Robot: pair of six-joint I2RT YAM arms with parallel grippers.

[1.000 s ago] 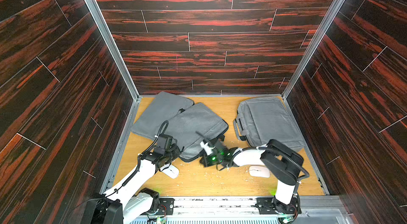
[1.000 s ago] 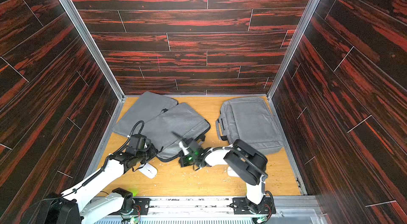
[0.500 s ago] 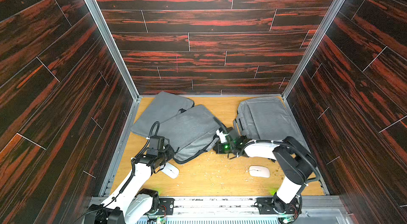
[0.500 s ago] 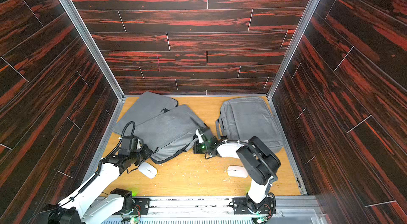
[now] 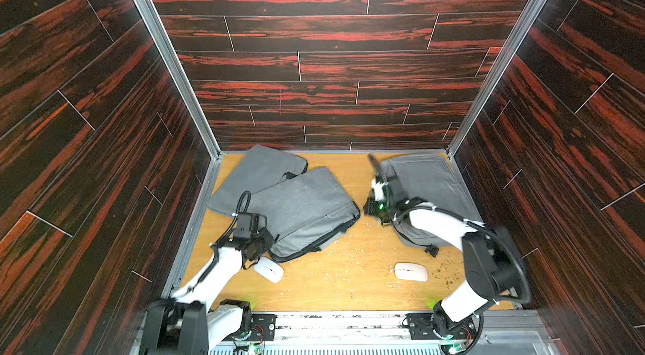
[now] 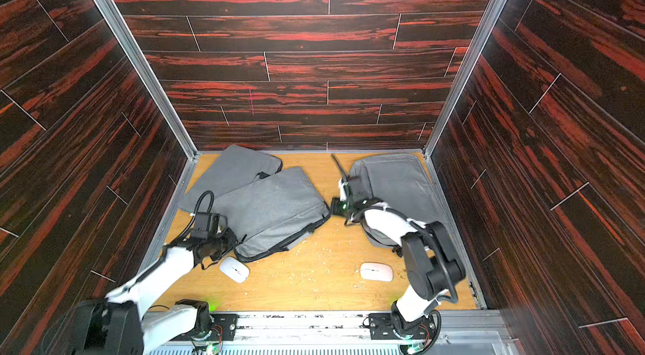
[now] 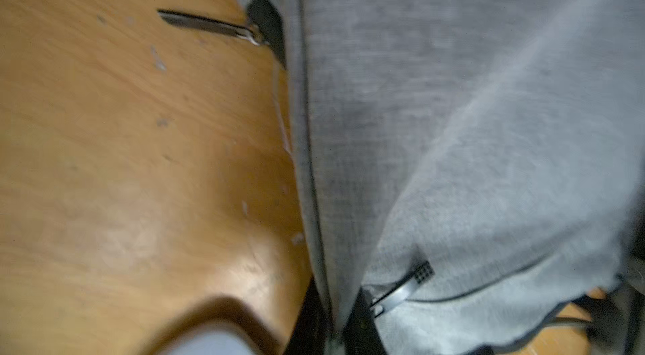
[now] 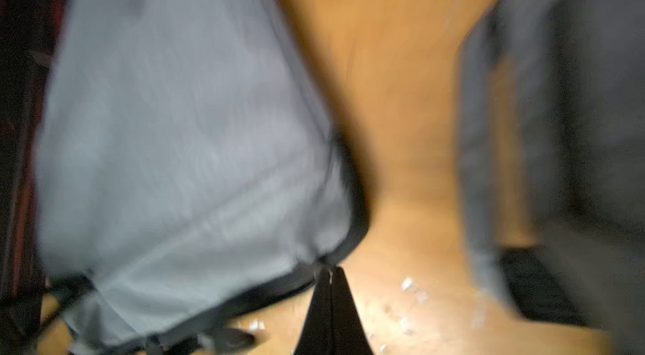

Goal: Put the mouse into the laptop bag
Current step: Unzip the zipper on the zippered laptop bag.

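**Right claw** (image 8: 333,276): clenched, its tips meeting on what looked like the zip pull (image 8: 328,271) at the right corner of the middle laptop bag (image 5: 303,206). Over the preceding second it had travelled from the middle of the bag's near edge, rightward and farther back, to that corner. A dark slit now ran along that edge, so by my reading the zip had been drawn open.

**Left claw** (image 7: 333,316): also clenched, pinching the seam at the bag's near-left corner. It had barely shifted, and seemed to anchor the cloth against the pull.

**Outward:** 2 white mice lay on the wooden tabletop (image 5: 349,287), neither held. The left mouse (image 5: 268,270) sat just beside the left claw and the bag's near edge. The right mouse (image 5: 411,271) lay well apart from it, near the right arm's base. 2 further grey bags lay flat: the far-left bag (image 5: 258,171), partly under the middle one, and the right bag (image 5: 429,182), beneath the right arm.

**Implication:** the opening appeared done, or nearly so. A claw would have to let go before lifting a mouse, and the slack mouth might then sag shut.
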